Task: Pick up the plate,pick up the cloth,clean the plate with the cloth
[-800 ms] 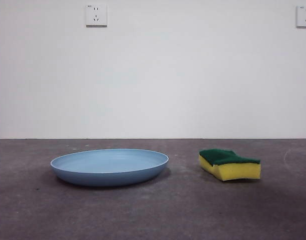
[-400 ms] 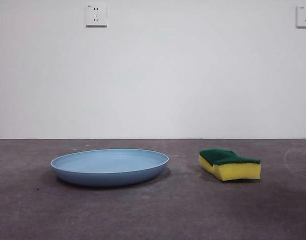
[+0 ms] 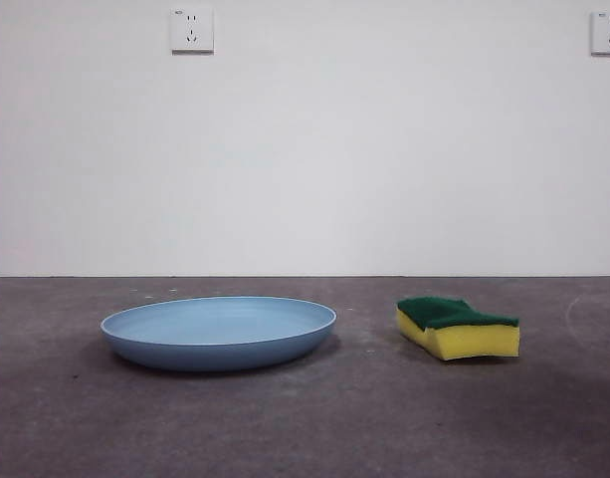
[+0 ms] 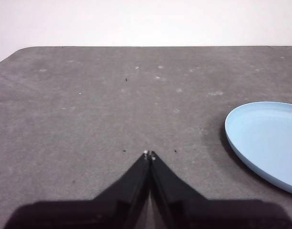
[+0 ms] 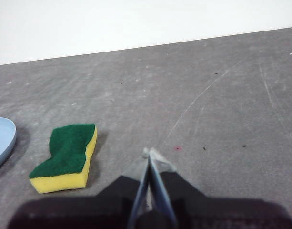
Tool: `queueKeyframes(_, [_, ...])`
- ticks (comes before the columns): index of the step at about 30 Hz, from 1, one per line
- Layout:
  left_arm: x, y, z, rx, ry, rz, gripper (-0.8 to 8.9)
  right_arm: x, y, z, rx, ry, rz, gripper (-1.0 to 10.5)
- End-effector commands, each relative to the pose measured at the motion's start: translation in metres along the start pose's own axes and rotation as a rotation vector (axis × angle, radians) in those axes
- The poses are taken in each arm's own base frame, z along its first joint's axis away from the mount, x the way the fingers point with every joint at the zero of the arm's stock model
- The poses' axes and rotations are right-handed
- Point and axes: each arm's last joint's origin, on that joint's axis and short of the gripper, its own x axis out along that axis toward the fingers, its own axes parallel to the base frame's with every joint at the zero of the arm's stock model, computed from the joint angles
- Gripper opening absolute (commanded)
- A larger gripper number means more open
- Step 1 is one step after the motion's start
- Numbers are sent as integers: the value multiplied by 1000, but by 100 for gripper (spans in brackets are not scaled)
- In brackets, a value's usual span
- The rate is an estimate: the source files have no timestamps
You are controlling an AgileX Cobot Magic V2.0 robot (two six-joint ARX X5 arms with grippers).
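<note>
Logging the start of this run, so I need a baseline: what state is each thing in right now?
plate: flat on the table, right side up, empty, untouched.
sponge: on the table beside the plate, apart from it, green face up.
left end effector: shut, holding nothing, near the plate.
right end effector: shut, holding nothing, near the sponge.

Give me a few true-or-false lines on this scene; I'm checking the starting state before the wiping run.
1. The plate rests flat on the table. True.
2. The sponge lies inside the plate. False: it sits on the table beside the plate, apart from it.
3. The sponge's green side faces up. True.
4. The left claw grips the plate. False: it is shut on nothing, short of the rim.
5. The right claw holds the sponge. False: it is shut, beside it.
</note>
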Motion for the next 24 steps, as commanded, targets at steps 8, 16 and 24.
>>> queueKeyframes(8, [1,1,-4,0,9,5,-3,1,-1,-5,14,16,-5,1])
queueKeyframes(16, [1,1,-4,0,9,5,-3,1,-1,-5,14,16,-5,1])
queueKeyframes(24, [1,1,-4,0,9,5,-3,1,-1,-5,14,16,-5,1])
